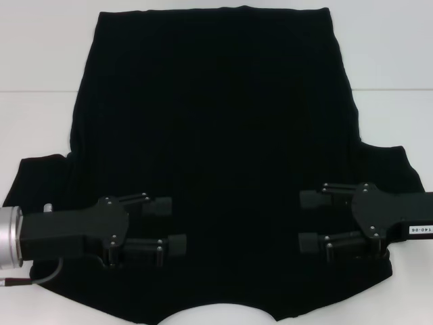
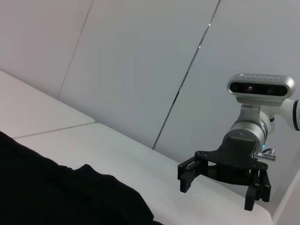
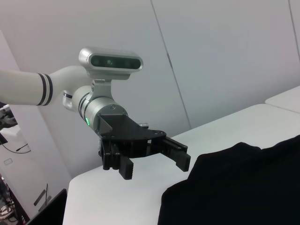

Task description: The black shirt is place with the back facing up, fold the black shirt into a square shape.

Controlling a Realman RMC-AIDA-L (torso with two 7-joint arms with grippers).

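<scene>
Nothing is folded yet, as far as I can judge; the black shirt lies spread flat on the white desk, plain side up, its body running away from me, both short sleeves out to the sides and the collar edge nearest me; every fold is still to be made. My left hand sits over the shirt near the left sleeve, fingers spread wide and pointing inward, holding nothing; whether the tips brush the cloth I cannot tell, though from the right wrist it looks raised above the desk. My right hand mirrors it near the right sleeve, equally spread, empty, gripping no fabric; the two hands face each other across the shirt's near part.
</scene>
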